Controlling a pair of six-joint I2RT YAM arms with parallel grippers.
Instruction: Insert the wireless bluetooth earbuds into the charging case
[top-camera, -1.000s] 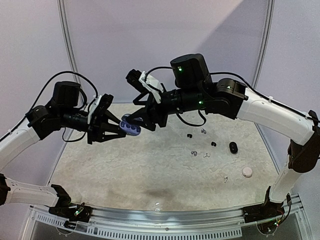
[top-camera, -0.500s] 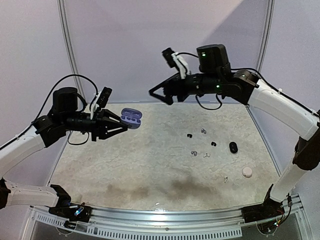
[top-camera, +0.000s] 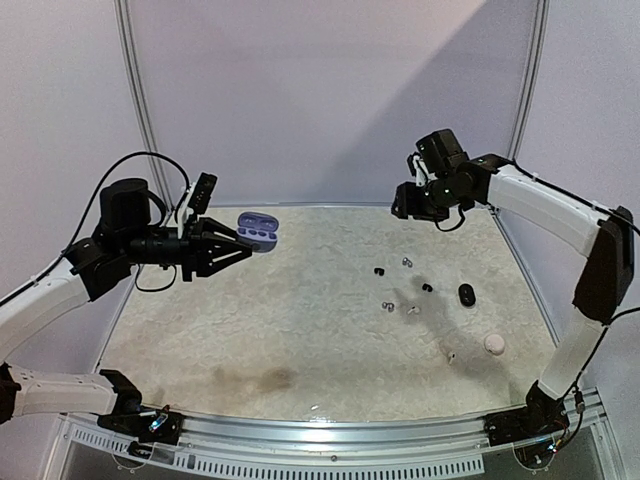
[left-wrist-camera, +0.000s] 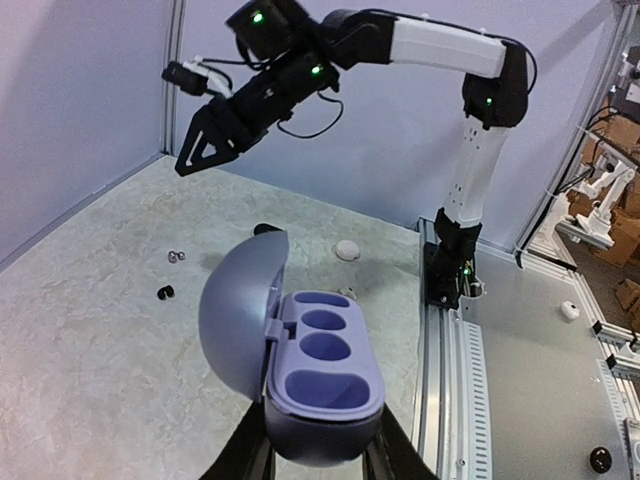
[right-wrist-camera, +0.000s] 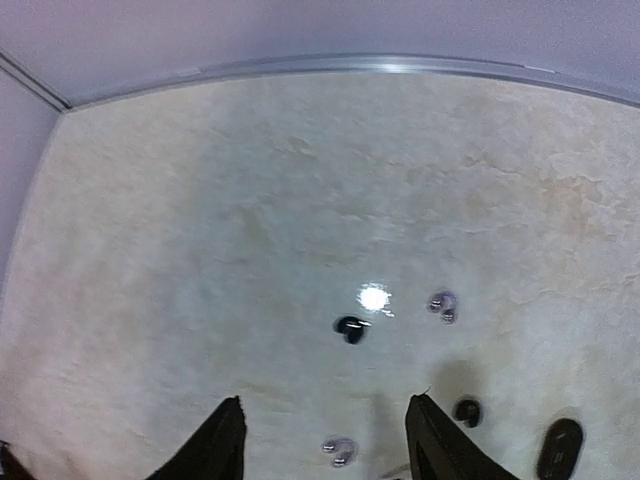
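Above the table (top-camera: 300, 330), the open charging case (left-wrist-camera: 320, 370) is clamped in the left gripper (top-camera: 243, 246), its wells (left-wrist-camera: 328, 346) shown from that wrist. From the right wrist, the right gripper (right-wrist-camera: 325, 440) is seen parted over scattered earbuds (right-wrist-camera: 350, 328).

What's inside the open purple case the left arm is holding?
The purple case shows a few moulded wells, all empty. The inside of its raised lid faces away from the wrist camera and cannot be seen.

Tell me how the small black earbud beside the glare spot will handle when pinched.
The tiny, rounded, glossy black earbud probably weighs almost nothing and may squirt out of a pinch. Lying loose on the marbled table, it would likely roll if nudged.
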